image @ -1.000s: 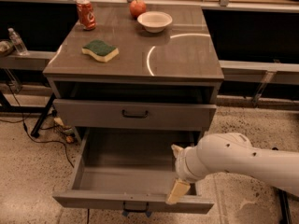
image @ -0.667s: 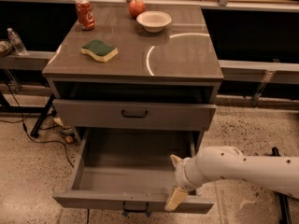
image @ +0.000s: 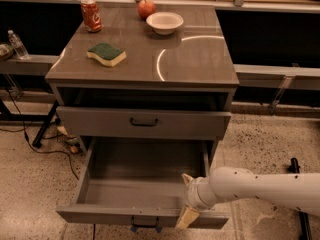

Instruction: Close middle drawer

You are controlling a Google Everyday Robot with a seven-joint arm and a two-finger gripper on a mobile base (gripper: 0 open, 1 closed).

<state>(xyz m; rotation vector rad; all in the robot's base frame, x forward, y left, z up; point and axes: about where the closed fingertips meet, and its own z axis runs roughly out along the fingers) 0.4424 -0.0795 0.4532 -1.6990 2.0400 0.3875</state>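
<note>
**Grey drawer stands open, gripper at its front right corner**

The middle drawer [image: 140, 184] is pulled far out of the cabinet, and we look down into a bare grey box. Its flat front panel [image: 100, 215] faces the bottom edge of the view, with the small dark handle [image: 145, 222] at its centre. The closing push is not yet done.

The gripper [image: 187, 198] sits at the drawer's front right corner, on the end of the white arm [image: 260, 186] that reaches in from the right. Its tan fingers [image: 186, 218] are apart: one lies across the top of the front panel and hangs down its outer face, and the other points back over the inside of the box. We judge this as the approach or contact step, with the front edge lying between the two fingers.

The next move, as we read it, calls for a steady push straight back towards the cabinet. Contact is well to the right of the handle, so an off-line push could skew the drawer on its runners.

Above, the top drawer [image: 100, 121] looks nearly shut. On the cabinet top [image: 200, 54] rest a green and yellow sponge [image: 106, 54], a red can [image: 91, 15], an apple [image: 146, 8] and a white bowl [image: 165, 22], all well clear of the arm.
</note>
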